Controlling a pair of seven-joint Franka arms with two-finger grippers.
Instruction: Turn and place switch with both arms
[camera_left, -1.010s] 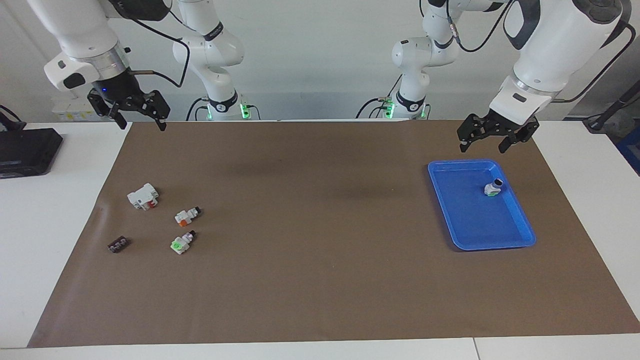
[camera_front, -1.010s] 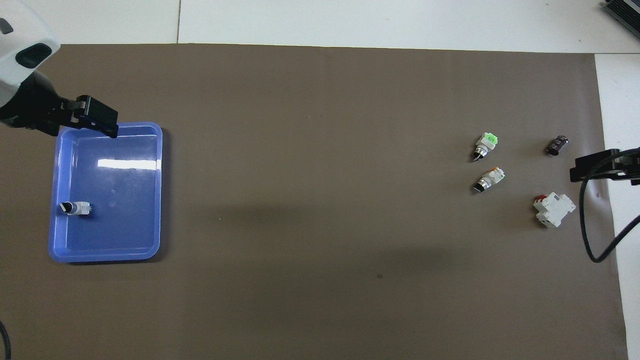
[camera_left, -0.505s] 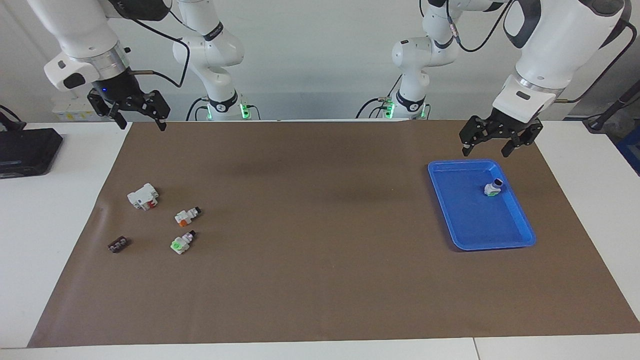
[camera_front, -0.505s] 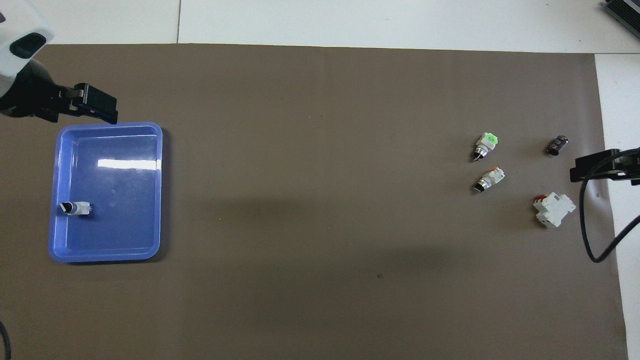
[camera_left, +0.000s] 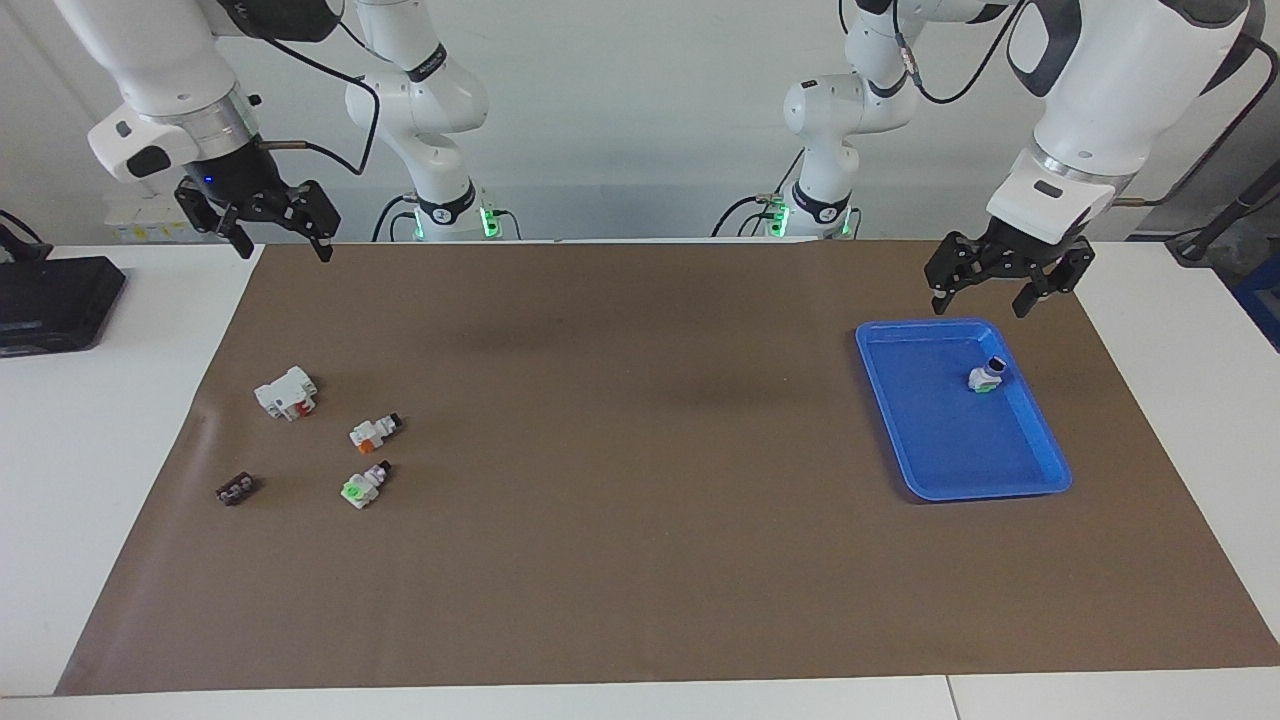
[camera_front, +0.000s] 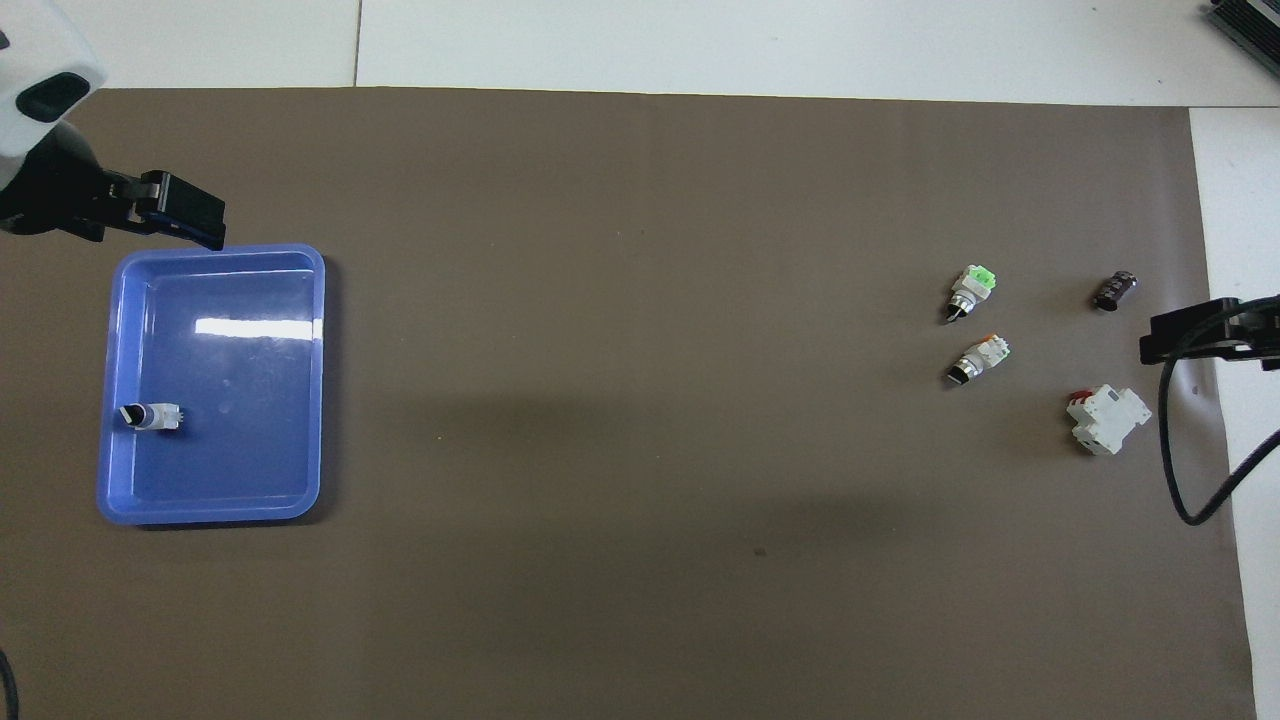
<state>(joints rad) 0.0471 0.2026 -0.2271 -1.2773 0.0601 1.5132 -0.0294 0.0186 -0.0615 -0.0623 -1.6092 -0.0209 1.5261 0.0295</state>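
The switch (camera_left: 375, 431), white with an orange block and a black knob, lies on the brown mat toward the right arm's end; it also shows in the overhead view (camera_front: 980, 360). My right gripper (camera_left: 278, 232) is open and empty, up in the air over the mat's edge at that end; one finger shows in the overhead view (camera_front: 1195, 333). My left gripper (camera_left: 984, 288) is open and empty, raised by the blue tray (camera_left: 940, 450). One of its fingers (camera_front: 186, 209) shows in the overhead view.
A white switch with a green side (camera_left: 986, 377) lies in the tray (camera_front: 215, 500). Near the task switch lie a green-capped switch (camera_left: 362, 486), a white breaker with red (camera_left: 286, 392) and a small dark part (camera_left: 236, 489). A black box (camera_left: 50, 300) sits off the mat.
My left gripper has drifted a little toward the left arm's end of the table. The right arm and all the parts have stayed still.
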